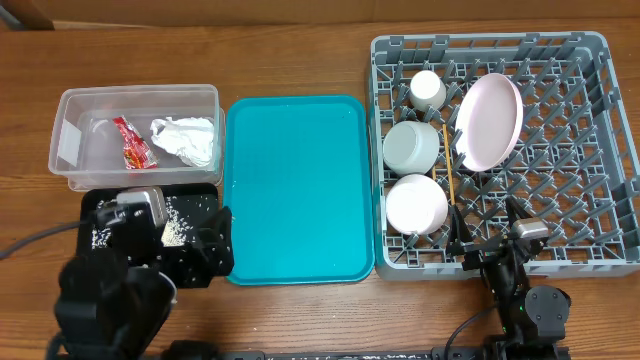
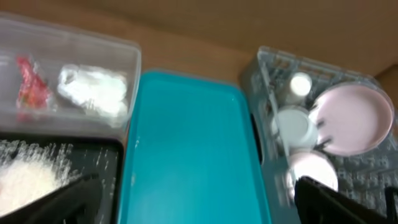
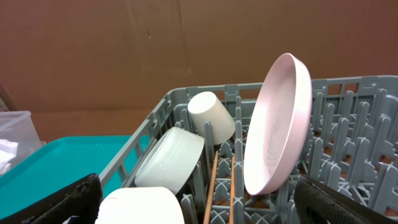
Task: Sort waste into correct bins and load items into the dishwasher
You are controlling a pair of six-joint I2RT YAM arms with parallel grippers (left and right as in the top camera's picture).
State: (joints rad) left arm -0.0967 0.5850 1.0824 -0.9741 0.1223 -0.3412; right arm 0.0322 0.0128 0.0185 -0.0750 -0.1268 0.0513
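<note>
The dishwasher (image 1: 490,42) at the right holds a pale pink plate (image 1: 490,120) standing on edge, a small cup (image 1: 428,90), two whitish bowls (image 1: 411,146) (image 1: 416,204) and two chopsticks (image 1: 450,168). A red wrapper (image 1: 133,143) and a white napkin (image 1: 187,140) lie in the clear tub (image 1: 137,92). Rice grains (image 1: 176,228) sit in the black tray (image 1: 100,205). My left gripper (image 1: 200,250) hovers open over the black tray's right end, empty. My right gripper (image 1: 490,238) stands open at the rack's front edge, empty, facing the plate (image 3: 277,124) and chopsticks (image 3: 212,180).
A large teal serving tray (image 1: 300,190) lies between the bins and the rack, with nothing on it. Both arm bases stand along the table's front edge. Bare wooden table runs behind the tub and tray.
</note>
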